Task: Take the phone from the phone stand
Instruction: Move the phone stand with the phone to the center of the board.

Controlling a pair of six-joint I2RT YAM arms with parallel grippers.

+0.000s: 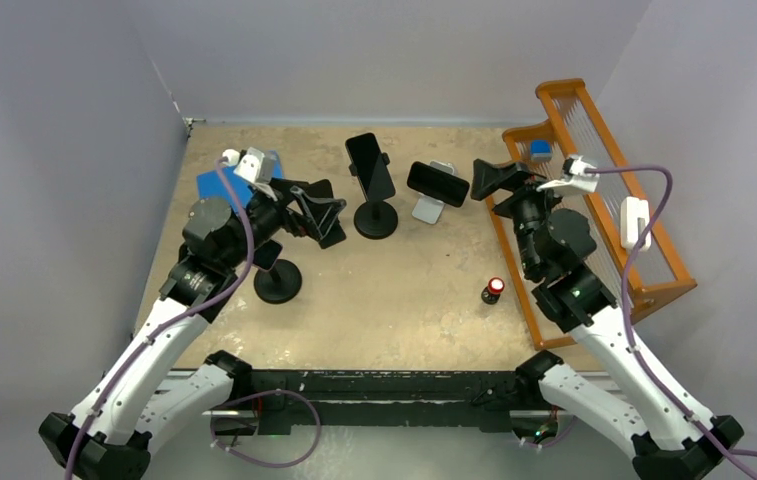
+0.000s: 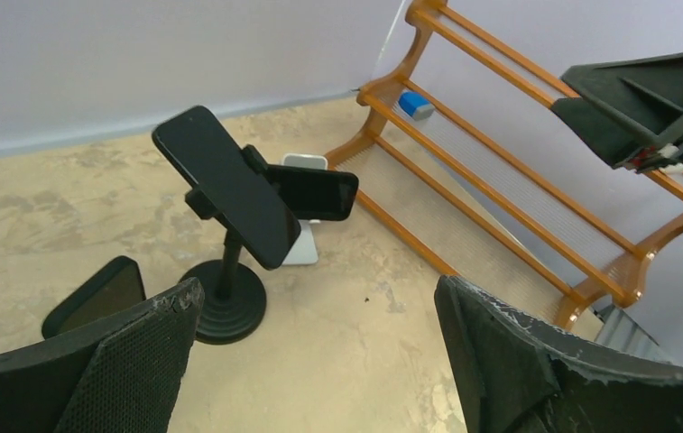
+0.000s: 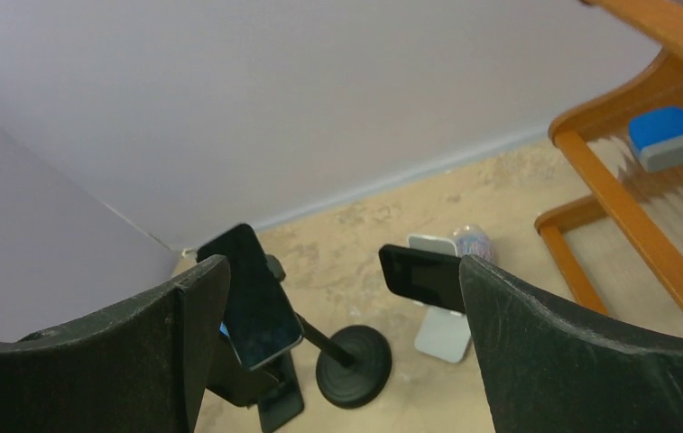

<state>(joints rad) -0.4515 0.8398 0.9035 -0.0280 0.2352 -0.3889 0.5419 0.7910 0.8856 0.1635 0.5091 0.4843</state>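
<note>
A black phone (image 1: 370, 165) sits tilted in the clamp of a black phone stand (image 1: 375, 220) with a round base, at the middle back of the table. To its right a second black phone (image 1: 438, 183) lies sideways on a small silver stand (image 1: 428, 208). My left gripper (image 1: 329, 212) is open just left of the black stand. My right gripper (image 1: 484, 185) is open just right of the sideways phone. The left wrist view shows the clamped phone (image 2: 229, 185) ahead of my open left gripper (image 2: 318, 287). In the right wrist view both phones (image 3: 252, 298) (image 3: 423, 275) lie beyond my open right gripper (image 3: 345, 263).
An orange wooden rack (image 1: 594, 150) stands along the right side with a blue-topped block (image 1: 540, 148) on it. A small red-capped bottle (image 1: 493, 290) stands in front of the rack. Another black round-based stand (image 1: 277, 282) sits under my left arm, with a blue object (image 1: 222, 185) behind it.
</note>
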